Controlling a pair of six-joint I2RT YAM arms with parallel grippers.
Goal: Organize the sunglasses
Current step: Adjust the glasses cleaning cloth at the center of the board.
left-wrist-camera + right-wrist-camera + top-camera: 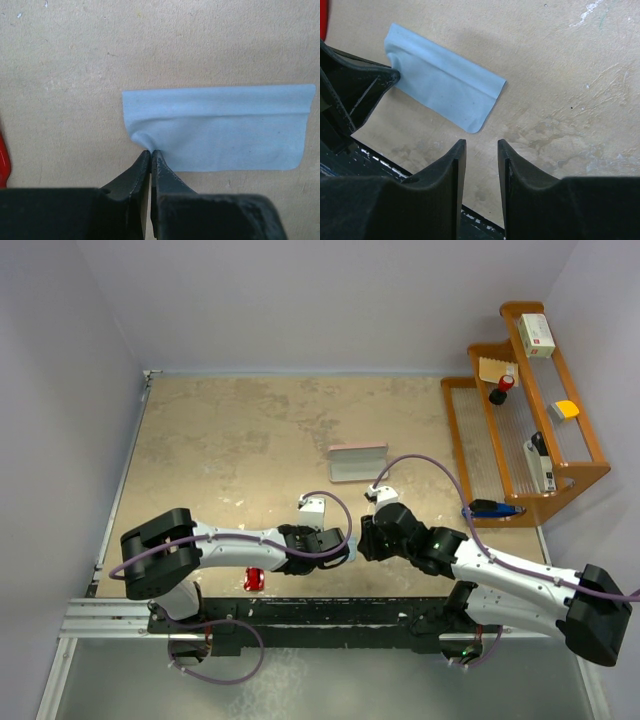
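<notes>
1. Left pincer. The left gripper [150, 152] is clenched on the lower left corner of the light blue cloth [220, 130]. The jaws meet on the fabric, which puckers at the pinch. The rest of the cloth lies flat on the table [220, 440]. A fold line runs along its upper edge in the left wrist view, so I judge it folded over once.

2. Right pincer. The right gripper [481, 143] is released. Its jaws stand apart over bare table at the bottom centre of the right wrist view, near the free end of the cloth, and touch nothing.

3. Task item. The sunglasses [254, 579] rest on the table at lower centre-left of the top view, just below the left arm. Neither gripper touches them. In the left wrist view only a red sliver shows at the left edge.

4. Case. The pink case [357, 462] lies at the centre of the top view, above both grippers and well apart from the sunglasses. I cannot tell whether it is open.

5. Progress. I judge the task less than half done. The cloth is in hand and the sunglasses are not yet stowed. What is left, by my reading, is to set the cloth down, pick up the sunglasses and put them in the case.
</notes>
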